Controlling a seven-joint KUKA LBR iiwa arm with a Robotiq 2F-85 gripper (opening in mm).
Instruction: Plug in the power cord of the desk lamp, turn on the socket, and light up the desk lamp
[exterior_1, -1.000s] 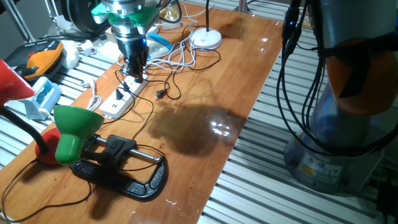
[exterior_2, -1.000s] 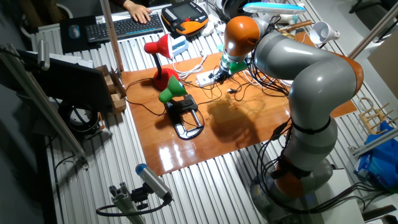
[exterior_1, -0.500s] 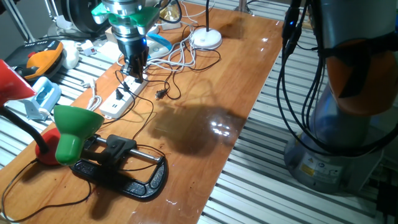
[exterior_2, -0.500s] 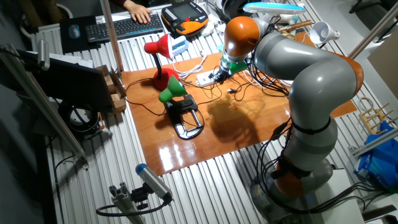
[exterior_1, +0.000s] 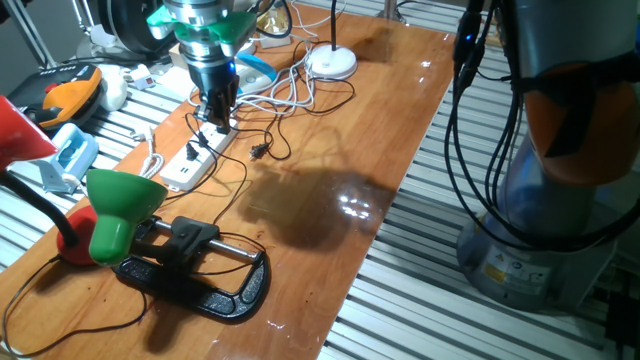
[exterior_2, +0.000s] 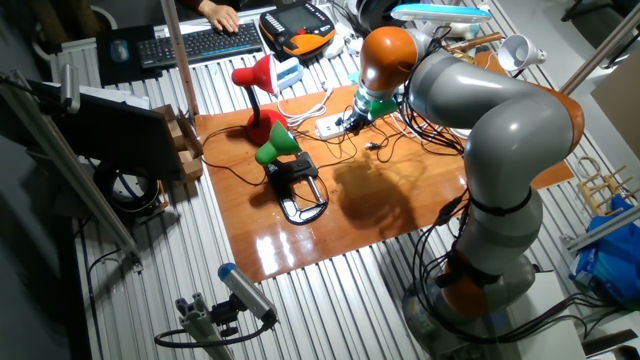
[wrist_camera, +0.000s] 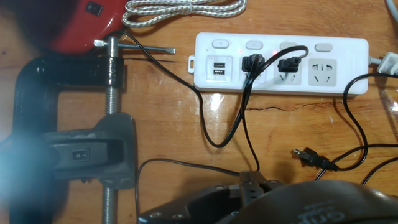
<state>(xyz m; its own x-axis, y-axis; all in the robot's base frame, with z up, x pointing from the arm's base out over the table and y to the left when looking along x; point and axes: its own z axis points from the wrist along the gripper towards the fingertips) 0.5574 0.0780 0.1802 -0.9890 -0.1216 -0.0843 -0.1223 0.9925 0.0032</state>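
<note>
The white socket strip (exterior_1: 196, 158) lies on the wooden table; in the hand view the strip (wrist_camera: 323, 84) shows a row of switches along its top edge and two black plugs (wrist_camera: 252, 63) in its middle outlets. A third black plug (wrist_camera: 309, 155) lies loose on the wood below it, also seen in one fixed view (exterior_1: 258, 152). The green desk lamp (exterior_1: 120, 205) is held in a black C-clamp (exterior_1: 200, 275). My gripper (exterior_1: 216, 108) hovers over the strip's far end, fingers together, with nothing seen between them. A black cord runs under it.
A red lamp (exterior_2: 252, 85) stands left of the green one. A white lamp base (exterior_1: 332, 62) and coiled white cables (exterior_1: 290, 95) lie behind the strip. The clamp's screw (wrist_camera: 112, 93) is left of the strip. An orange pendant (exterior_1: 70, 92) sits off the table.
</note>
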